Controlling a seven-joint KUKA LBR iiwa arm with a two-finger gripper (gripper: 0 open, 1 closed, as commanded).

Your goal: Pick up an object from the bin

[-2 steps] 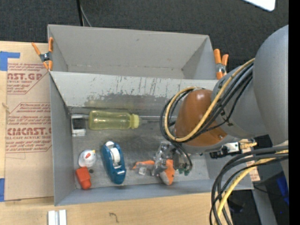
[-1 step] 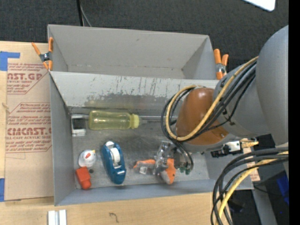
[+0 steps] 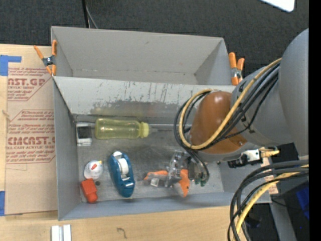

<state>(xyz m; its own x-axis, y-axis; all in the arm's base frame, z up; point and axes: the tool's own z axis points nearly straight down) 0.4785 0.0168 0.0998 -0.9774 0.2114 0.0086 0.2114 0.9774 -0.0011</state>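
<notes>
So, starting at the front edge of the bin (image 3: 145,208): a red-orange block (image 3: 89,191) sits in the front left corner. Over toward the front right corner there's a small orange piece (image 3: 184,184) just beside the front wall. The jaws are down low right there, above and just behind that orange piece. Honestly I can't tell if they're apart or together, there's too much metal and cable bunched in that spot. Just left of them a little orange-and-grey gadget (image 3: 155,177) lies flat on the bin floor, close to the jaws, but I can't make out whether they touch it. Nothing is visibly held. Further left is a blue-and-white tape-dispenser-looking thing (image 3: 122,174), lying lengthwise front to back. Just beside it, toward the left wall, is a white round cap (image 3: 93,168), right behind the red-orange block. Going back, a yellowish see-through bottle (image 3: 119,129) lies on its side along the back edge of the floor, cap pointing right. A small white-and-grey box (image 3: 84,133) sits just beside its left end. The arm's brown wrist cover (image 3: 215,122) and looped cables (image 3: 183,129) hang over the right side of the bin.
</notes>
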